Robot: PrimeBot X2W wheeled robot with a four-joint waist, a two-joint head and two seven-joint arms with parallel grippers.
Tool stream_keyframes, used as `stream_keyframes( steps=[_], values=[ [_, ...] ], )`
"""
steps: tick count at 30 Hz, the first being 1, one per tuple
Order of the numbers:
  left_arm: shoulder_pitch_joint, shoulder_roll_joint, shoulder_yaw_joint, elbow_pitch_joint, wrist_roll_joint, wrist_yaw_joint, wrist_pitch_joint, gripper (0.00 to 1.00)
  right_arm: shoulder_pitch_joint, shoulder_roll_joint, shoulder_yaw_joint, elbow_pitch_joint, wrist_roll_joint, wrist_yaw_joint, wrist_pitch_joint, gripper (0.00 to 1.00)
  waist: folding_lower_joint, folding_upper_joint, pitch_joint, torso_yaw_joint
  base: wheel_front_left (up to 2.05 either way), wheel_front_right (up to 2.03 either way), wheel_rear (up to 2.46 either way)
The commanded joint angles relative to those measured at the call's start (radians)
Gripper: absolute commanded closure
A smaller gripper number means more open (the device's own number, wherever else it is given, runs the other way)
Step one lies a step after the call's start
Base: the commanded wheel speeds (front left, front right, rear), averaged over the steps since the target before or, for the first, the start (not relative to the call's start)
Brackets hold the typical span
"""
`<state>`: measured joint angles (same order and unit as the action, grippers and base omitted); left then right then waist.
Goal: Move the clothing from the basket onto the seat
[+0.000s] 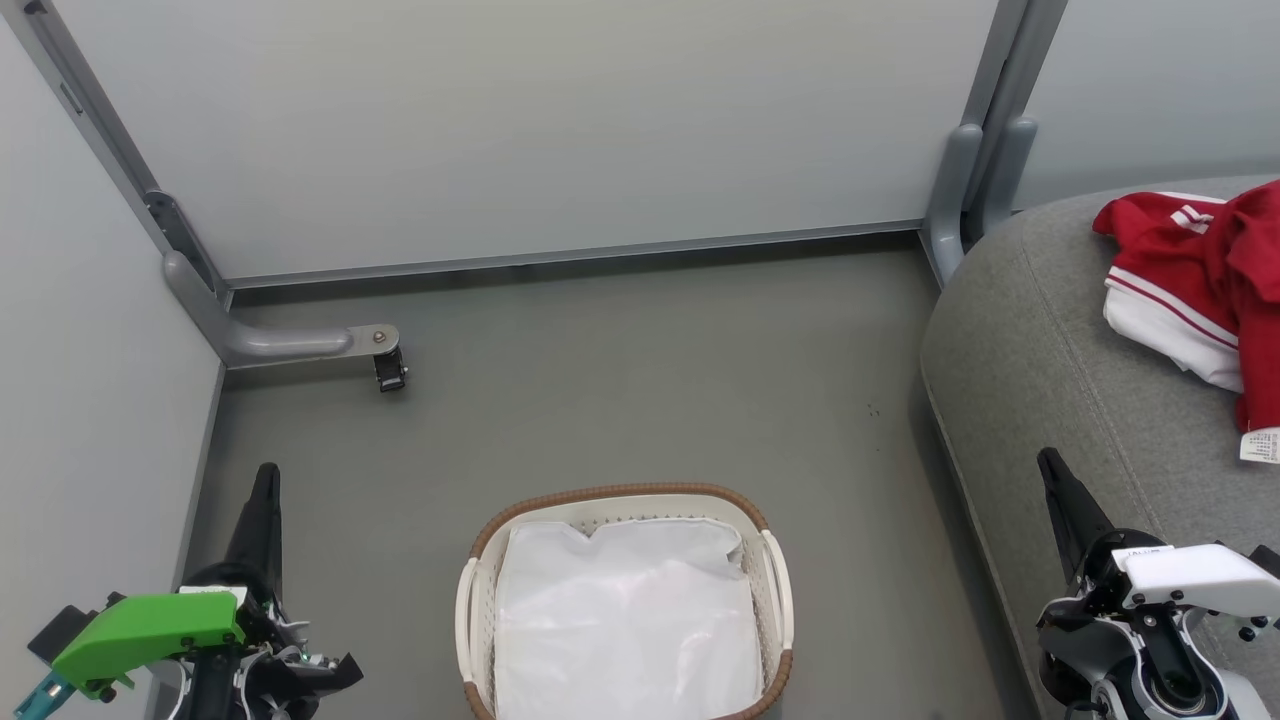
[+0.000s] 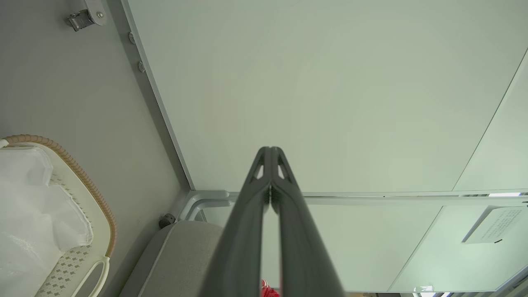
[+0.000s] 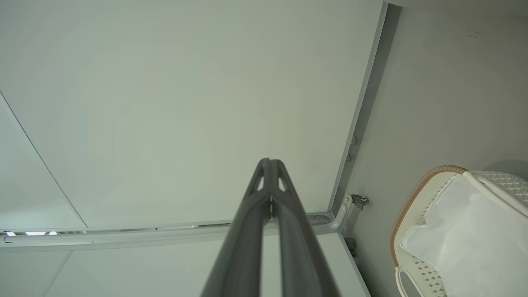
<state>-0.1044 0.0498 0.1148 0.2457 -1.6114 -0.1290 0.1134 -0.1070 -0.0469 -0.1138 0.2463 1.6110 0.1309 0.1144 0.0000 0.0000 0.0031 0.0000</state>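
Observation:
The red and white clothing (image 1: pixel 1205 285) lies bunched on the grey seat (image 1: pixel 1050 370) at the right edge of the head view; a red scrap of clothing (image 2: pixel 268 291) peeks between the fingers in the left wrist view. The basket (image 1: pixel 480 545) stands on the floor at bottom centre, holding its white cloth liner. The basket (image 2: pixel 88 187) sits at left in the left wrist view, and the basket (image 3: pixel 412 198) at right in the right wrist view. My left gripper (image 1: pixel 266 472) is shut and empty, left of the basket. My right gripper (image 1: pixel 1047 458) is shut and empty over the seat's front edge.
Pale partition panels (image 1: pixel 560 130) close off the back and left. A grey panel foot with a caster (image 1: pixel 388 370) juts onto the floor at back left. Another panel post (image 1: pixel 965 185) stands by the seat's corner. Grey floor (image 1: pixel 650 380) lies between basket and panels.

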Motion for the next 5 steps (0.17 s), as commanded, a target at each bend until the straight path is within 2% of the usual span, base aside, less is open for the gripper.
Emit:
stream_keyframes(
  steps=[1,5],
  values=[
    [-0.010,0.000,0.002,-0.001,-0.003,-0.004,0.005,1.00,-0.003,-0.006,-0.002,-0.004,0.004,0.000,0.003,1.00,0.0000,0.0000,0.000,0.000,0.00,0.00,0.00],
    [-0.010,0.000,0.001,-0.002,-0.003,-0.004,0.005,1.00,-0.003,-0.006,-0.002,-0.004,0.004,0.000,0.003,1.00,0.0000,0.0000,0.000,0.000,0.00,0.00,0.00]
  ],
)
